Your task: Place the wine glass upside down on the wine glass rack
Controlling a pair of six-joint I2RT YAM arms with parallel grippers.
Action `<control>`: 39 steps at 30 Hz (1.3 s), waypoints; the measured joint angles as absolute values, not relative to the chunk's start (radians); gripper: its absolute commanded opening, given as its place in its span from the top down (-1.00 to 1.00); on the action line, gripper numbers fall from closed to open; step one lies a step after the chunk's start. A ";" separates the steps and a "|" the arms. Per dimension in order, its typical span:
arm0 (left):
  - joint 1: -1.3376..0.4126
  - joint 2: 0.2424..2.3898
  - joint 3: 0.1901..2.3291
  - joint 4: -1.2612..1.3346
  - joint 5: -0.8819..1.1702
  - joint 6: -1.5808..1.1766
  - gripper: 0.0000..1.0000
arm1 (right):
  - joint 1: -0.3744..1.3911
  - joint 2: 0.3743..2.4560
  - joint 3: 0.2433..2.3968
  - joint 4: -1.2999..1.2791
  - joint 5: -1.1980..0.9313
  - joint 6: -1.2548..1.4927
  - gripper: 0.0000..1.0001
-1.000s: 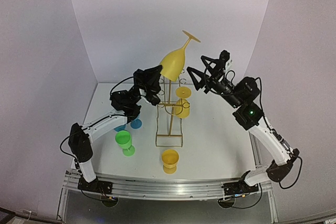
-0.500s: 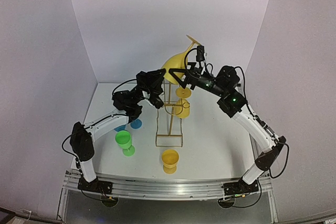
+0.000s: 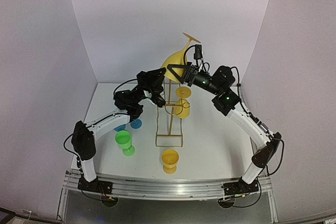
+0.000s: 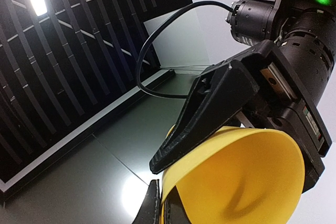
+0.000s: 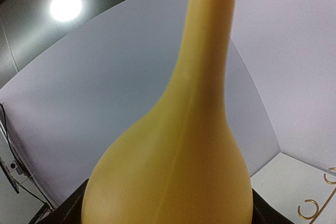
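The gold wine glass rack (image 3: 170, 127) is stood upright at the middle of the white counter (image 3: 210, 145). Above its arched top the yellow wine glass (image 3: 172, 62) is held tilted, foot uppermost. Its rim is pinched by the closed jaws of the left gripper (image 3: 159, 78). Its bowl is straddled by the widely spread jaws of the right gripper (image 3: 176, 73); whether they press on it cannot be told.

A: Yellow wine glass (image 5: 173, 177) fills most of the frame. Bowl low, stem (image 5: 210, 30) running out the top.
B: Either side of it?
A: Dark fingertips (image 5: 71, 212) in both bottom corners, at the bowl's edges (contact unclear). Gold loops of the wine glass rack (image 5: 306, 202) lower right, over white table (image 5: 294, 182). Lamp (image 5: 66, 6) upper left.
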State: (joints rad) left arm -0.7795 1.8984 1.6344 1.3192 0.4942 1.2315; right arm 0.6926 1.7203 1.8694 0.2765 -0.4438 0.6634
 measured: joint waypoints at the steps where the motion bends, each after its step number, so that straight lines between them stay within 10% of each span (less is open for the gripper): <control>1: -0.780 1.898 1.634 1.319 0.494 1.232 1.00 | 0.692 1.720 1.869 0.277 -0.444 0.663 0.03; 15: -0.782 1.898 1.632 1.320 0.489 1.227 0.59 | 0.693 1.717 1.857 0.291 -0.414 0.630 0.42; 26: -0.788 1.867 1.501 1.319 0.495 1.228 -0.17 | 0.695 1.650 1.805 0.203 -0.254 0.490 0.61; 39: -0.783 1.717 1.391 1.170 0.376 1.209 -0.39 | 0.641 1.594 1.964 -0.184 0.007 0.084 0.59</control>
State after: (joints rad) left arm -0.7833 1.7169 1.3914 1.1704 0.3756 1.2092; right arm 0.6407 1.5939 1.9643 -0.1835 0.0068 0.0841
